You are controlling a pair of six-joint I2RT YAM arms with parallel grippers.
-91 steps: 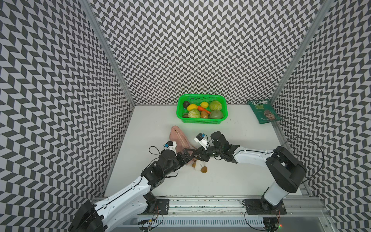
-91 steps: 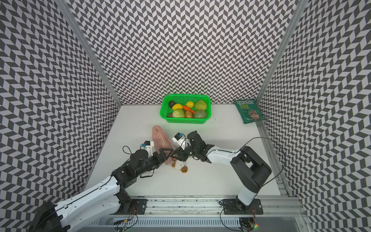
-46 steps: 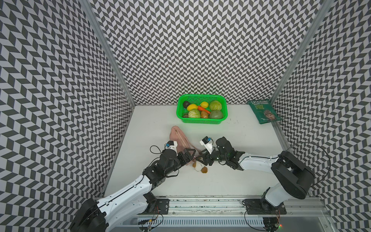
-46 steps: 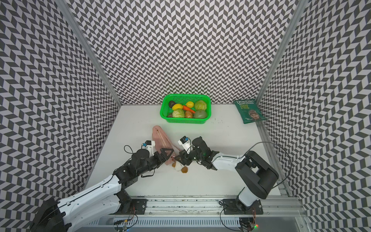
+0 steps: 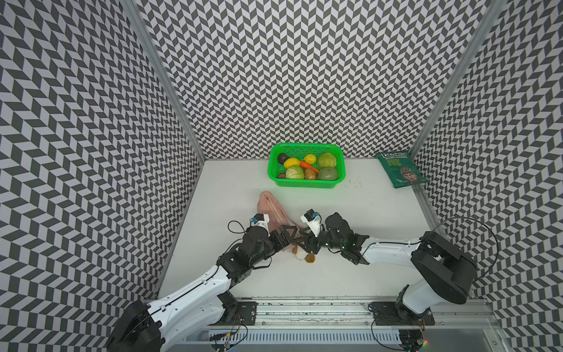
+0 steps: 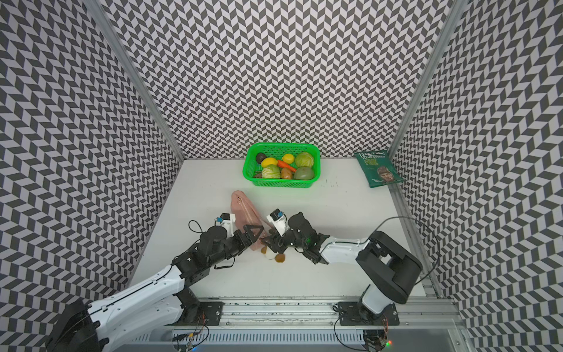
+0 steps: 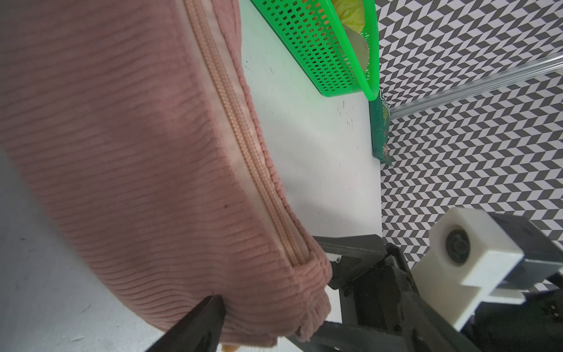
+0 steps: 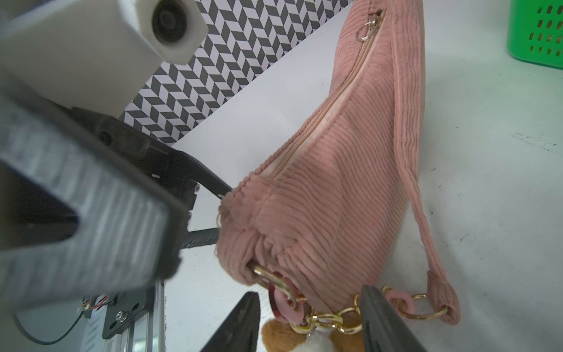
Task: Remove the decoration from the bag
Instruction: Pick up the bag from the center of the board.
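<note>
The pink corduroy bag (image 5: 268, 207) (image 6: 240, 207) lies on the white table, its near end raised between my two grippers. My left gripper (image 5: 291, 236) (image 7: 256, 317) is open around that end, with its fingers wide apart and pressed into the fabric (image 7: 122, 137). The decoration (image 5: 302, 255) (image 6: 271, 255), a small white and brown plush, rests on the table just below. A gold chain (image 8: 323, 318) and a pink ring (image 8: 286, 304) join it to the bag (image 8: 350, 170). My right gripper (image 5: 304, 243) (image 8: 310, 291) is open, its fingers either side of the chain and the plush's top (image 8: 292, 338).
A green basket (image 5: 306, 183) of toy vegetables stands at the back of the table. A dark green crisp packet (image 5: 400, 170) lies at the back right corner. The bag's strap (image 8: 411, 183) trails along the table beside it. Patterned walls close three sides.
My right gripper's jaws have widened over the chain and plush, and that arm has shifted slightly. The left gripper and the bag have stayed where they were.
</note>
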